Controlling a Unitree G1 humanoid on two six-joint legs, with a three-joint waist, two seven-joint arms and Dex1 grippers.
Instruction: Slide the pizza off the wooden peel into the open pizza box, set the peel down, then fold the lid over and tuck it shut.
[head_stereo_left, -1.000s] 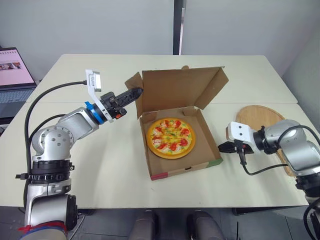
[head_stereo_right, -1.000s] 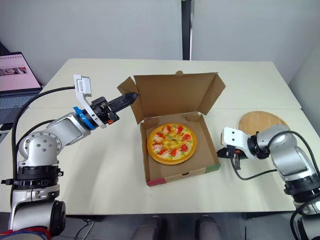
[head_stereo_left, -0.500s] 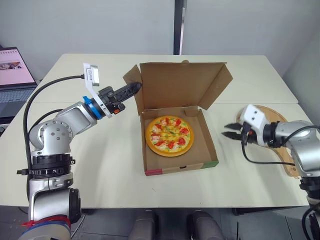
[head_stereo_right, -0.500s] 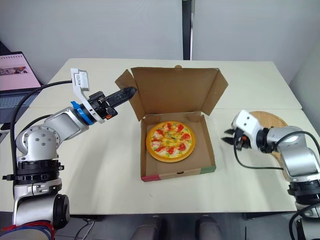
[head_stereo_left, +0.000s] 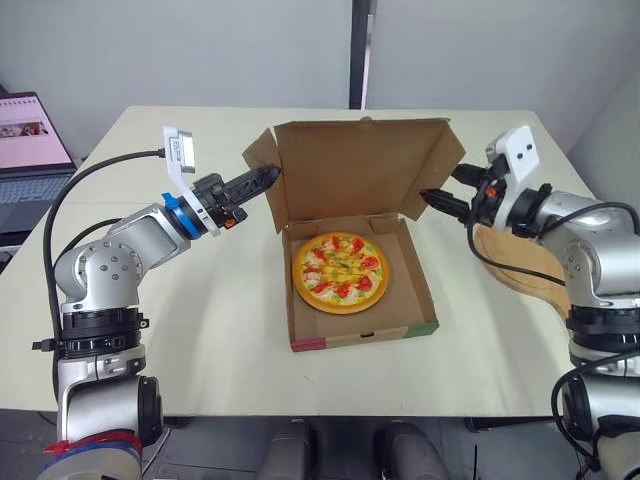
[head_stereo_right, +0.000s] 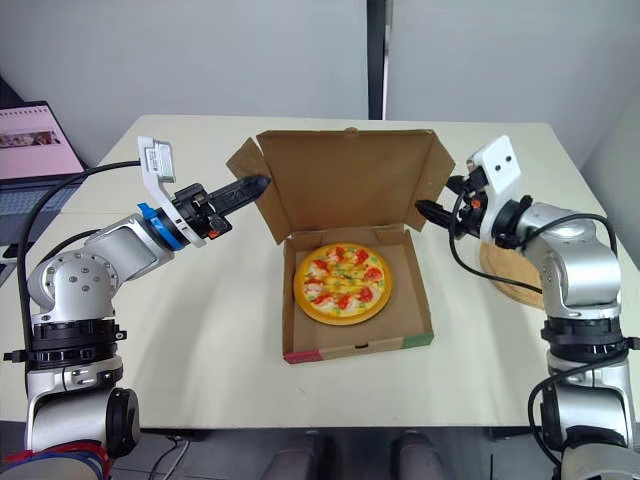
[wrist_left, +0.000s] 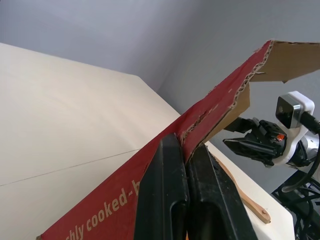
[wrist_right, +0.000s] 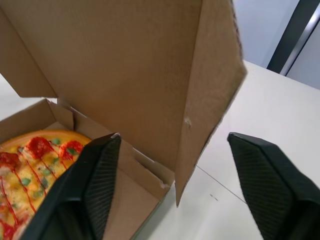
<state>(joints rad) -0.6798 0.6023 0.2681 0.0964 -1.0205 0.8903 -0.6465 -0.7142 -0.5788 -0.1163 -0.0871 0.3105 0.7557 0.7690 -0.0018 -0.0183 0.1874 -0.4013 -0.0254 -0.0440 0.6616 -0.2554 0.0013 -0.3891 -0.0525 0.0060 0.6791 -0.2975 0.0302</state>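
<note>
1. Two grippers are at the pizza box (head_stereo_left: 360, 336), one on each side of its raised lid (head_stereo_left: 360, 170).
2. The left gripper (head_stereo_left: 268, 177) is clamped tight on the lid's left flap (head_stereo_left: 268, 205), with the cardboard edge pinched between its black fingers (wrist_left: 167, 190).
3. The right gripper (head_stereo_left: 440, 184) hangs just beside the lid's right flap (wrist_right: 210, 90), fingers (wrist_right: 95, 175) spread wide and holding nothing. The flap's edge shows in the gap between them, touching neither.
4. The pizza (head_stereo_left: 342, 273) sits flat inside the box base, and the lid stands upright behind it.
5. The wooden peel (head_stereo_left: 515, 262) lies on the table (head_stereo_left: 200, 330) to the right of the box, apart from it and partly hidden by the right arm.
6. A laptop (head_stereo_left: 30, 140) is open far off to the box's left.
</note>
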